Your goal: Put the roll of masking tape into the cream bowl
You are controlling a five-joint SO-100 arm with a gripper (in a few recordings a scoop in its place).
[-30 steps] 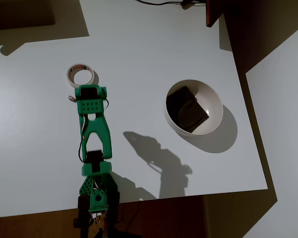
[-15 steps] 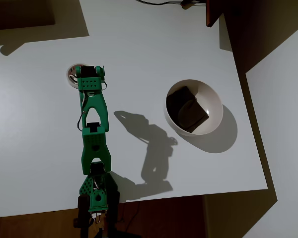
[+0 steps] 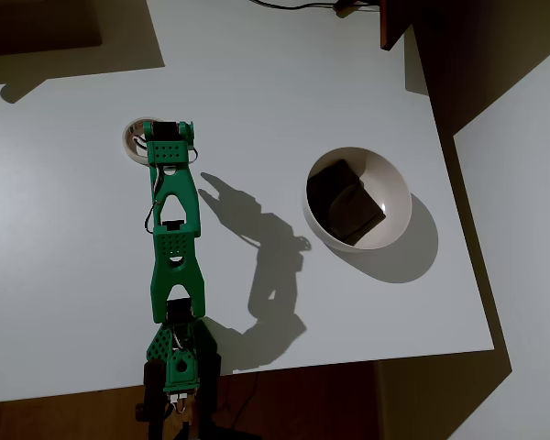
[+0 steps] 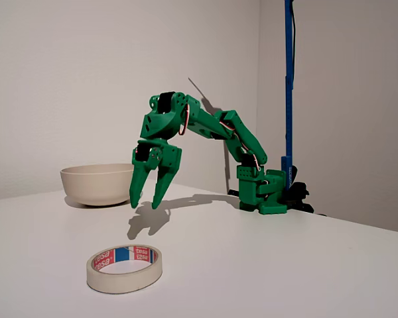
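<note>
White table [image 3: 257, 82]; dark block [image 3: 346, 202] in cream bowl [image 3: 396, 179]

The only lettering sits on the inner core of the roll of masking tape [image 4: 125, 267], seen in the fixed view: white letters on a red band beside a blue patch, appearing upright and reading roughly "tesa", though too small to be sure. In the overhead view the roll [image 3: 133, 139] shows no legible print
</note>
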